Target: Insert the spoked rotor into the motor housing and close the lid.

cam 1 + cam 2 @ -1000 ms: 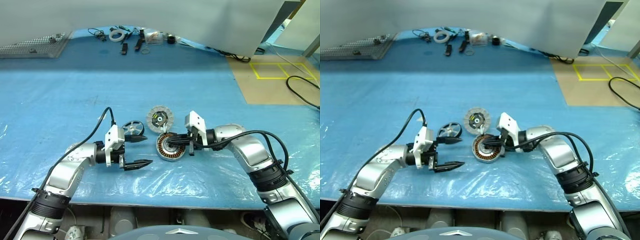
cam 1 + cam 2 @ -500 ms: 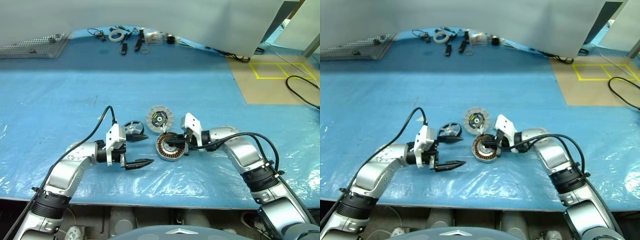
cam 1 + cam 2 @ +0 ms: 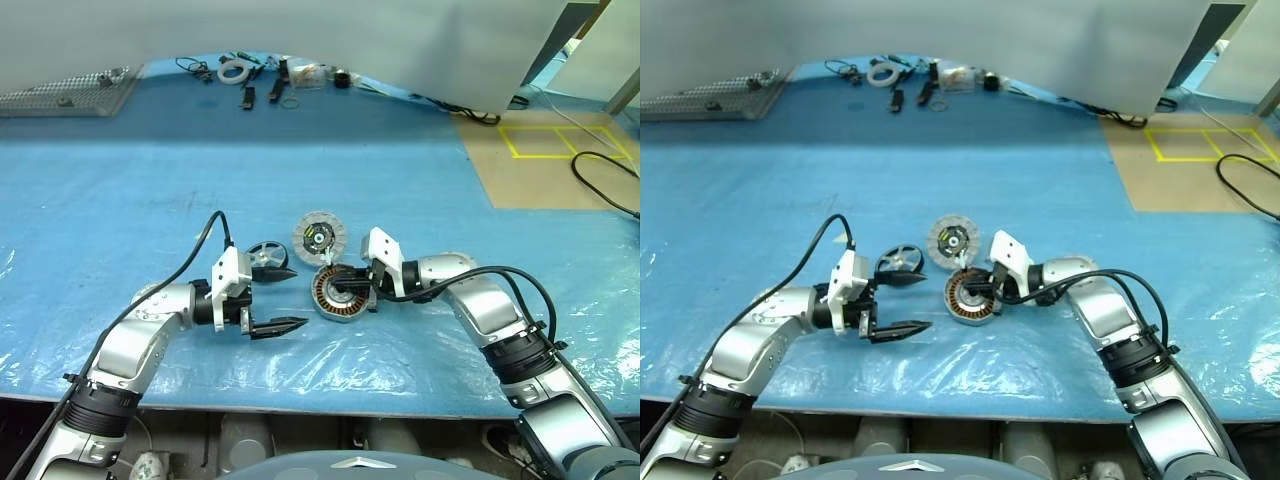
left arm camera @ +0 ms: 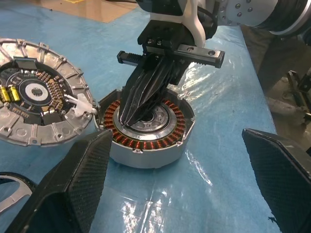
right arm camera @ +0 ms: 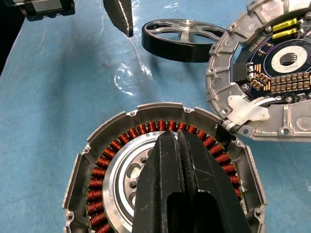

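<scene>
Little has shifted over the past second: the right arm's elbow has been drawn slightly inward, while the discs on the blue plastic-covered table (image 3: 120,180) have kept their places. At far left, the left gripper (image 3: 283,299) is held just above the sheet with its 2 black fingers spread wide and nothing between them. Just beyond its upper finger, the spoked rotor (image 3: 266,256) is seen lying flat, black rim outward, silver spokes up. Next to the right, the lid (image 3: 319,237) is laid with its circuit face and ring of pale segments upward, its edge touching or very nearly touching the motor housing (image 3: 337,294), which sits open with copper windings exposed. Over the housing, the right gripper (image 3: 343,289) is angled down from the right, its 2 fingers pressed together with nothing pinched and their tips set at the silver hub (image 5: 130,179); whether contact is made there cannot be judged. Small tools (image 3: 262,82) are scattered along the table's far edge.
</scene>
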Tool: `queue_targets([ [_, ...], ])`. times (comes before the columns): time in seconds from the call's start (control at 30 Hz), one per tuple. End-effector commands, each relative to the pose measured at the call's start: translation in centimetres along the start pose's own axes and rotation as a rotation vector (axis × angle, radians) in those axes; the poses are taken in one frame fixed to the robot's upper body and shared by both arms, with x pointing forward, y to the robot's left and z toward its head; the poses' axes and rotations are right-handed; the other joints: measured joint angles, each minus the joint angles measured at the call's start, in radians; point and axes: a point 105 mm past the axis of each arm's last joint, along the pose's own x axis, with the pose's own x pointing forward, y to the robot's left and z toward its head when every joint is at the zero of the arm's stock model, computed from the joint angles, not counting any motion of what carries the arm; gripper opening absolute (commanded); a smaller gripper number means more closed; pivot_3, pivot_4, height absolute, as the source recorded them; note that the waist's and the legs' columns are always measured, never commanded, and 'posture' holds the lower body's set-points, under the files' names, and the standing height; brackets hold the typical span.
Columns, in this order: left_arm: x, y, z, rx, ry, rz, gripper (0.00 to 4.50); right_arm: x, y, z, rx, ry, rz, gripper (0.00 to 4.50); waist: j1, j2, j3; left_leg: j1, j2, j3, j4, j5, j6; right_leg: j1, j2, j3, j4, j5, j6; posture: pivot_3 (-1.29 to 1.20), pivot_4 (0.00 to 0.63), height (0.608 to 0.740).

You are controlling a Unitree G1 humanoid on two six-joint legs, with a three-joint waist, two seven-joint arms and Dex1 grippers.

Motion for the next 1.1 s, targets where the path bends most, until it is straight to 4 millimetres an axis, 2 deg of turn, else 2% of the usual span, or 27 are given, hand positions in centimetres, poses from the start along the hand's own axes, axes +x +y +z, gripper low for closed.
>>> queue_targets([
  [0.03,-0.1,0.0,1.0,0.04,-0.019,0.003,4.5,0.1,0.6,-5.4,0.07,0.17,-0.016,0.03,0.0,-0.001,-0.001,0.001,0.0,0.0,0.0,0.0,0.0,0.001,0.0,0.0,0.0,0.0,0.0,0.0,0.15,0.74],
  [0.1,-0.1,0.0,1.0,0.041,-0.017,0.007,4.5,-0.2,0.9,-6.6,0.07,0.207,-0.018,0.03,0.0,-0.002,-0.002,0.004,0.0,0.0,0.0,0.0,0.0,0.004,0.0,0.0,-0.001,0.0,0.0,0.0,0.15,0.74],
  [0.17,-0.1,0.0,1.0,0.04,-0.017,0.009,4.5,-0.3,1.1,-6.4,0.078,0.194,-0.006,0.03,0.001,-0.002,-0.003,0.007,0.0,0.0,0.0,0.0,0.0,0.008,-0.001,0.0,-0.001,0.0,0.0,0.0,0.15,0.74],
  [0.27,-0.2,0.1,1.0,0.038,-0.015,0.012,4.5,-0.4,1.5,-3.9,0.091,0.096,0.031,0.03,0.003,-0.003,-0.003,0.014,0.0,0.0,-0.001,0.0,0.001,0.015,-0.003,0.0,-0.003,-0.001,0.0,0.0,0.15,0.74],
  [0.37,-0.2,0.1,1.1,0.039,-0.016,0.013,4.5,-0.6,0.7,-1.4,0.092,0.002,0.013,0.03,0.001,-0.003,-0.003,0.014,0.0,0.0,-0.002,0.0,0.001,0.015,-0.003,0.001,-0.006,-0.001,0.0,0.0,0.15,0.74],
  [0.53,-0.2,0.2,1.2,0.04,-0.022,0.013,4.5,-1.4,-0.1,2.6,0.057,-0.108,0.002,0.03,-0.001,-0.003,-0.003,0.009,0.0,0.0,-0.008,0.0,0.0,0.009,0.0,0.0,-0.011,-0.001,0.0,0.0,0.15,0.74],
  [0.63,-0.2,0.3,1.2,0.036,-0.02,0.013,4.5,-2.0,-0.1,4.3,0.042,-0.15,-0.005,0.03,-0.001,-0.003,-0.003,0.0,0.0,0.0,-0.007,0.0,0.0,0.0,0.0,0.0,-0.009,0.002,0.004,0.0,0.15,0.74],
  [0.9,-0.6,0.6,1.8,0.052,-0.026,0.023,4.5,-5.3,-0.4,5.8,-0.007,-0.166,-0.097,0.03,0.003,-0.003,-0.002,-0.001,0.0,0.0,-0.009,0.0,0.0,-0.001,0.0,0.0,-0.008,0.002,0.005,0.0,0.15,0.74],
  [1.0,-1.3,1.2,1.8,0.063,-0.017,0.049,4.5,-6.8,-0.1,5.6,-0.005,-0.158,-0.132,0.03,0.003,-0.003,-0.002,-0.001,0.0,0.0,-0.009,0.0,0.0,-0.001,0.0,0.0,-0.008,0.002,0.005,0.0,0.15,0.74],
  [1.1,-1.8,1.5,1.7,0.058,-0.01,0.07,4.5,-8.0,0.4,4.6,0.02,-0.129,-0.171,0.03,0.003,-0.003,-0.002,0.0,0.0,0.0,-0.008,0.0,0.0,-0.001,0.0,0.0,-0.008,0.002,0.005,0.0,0.15,0.74],
])
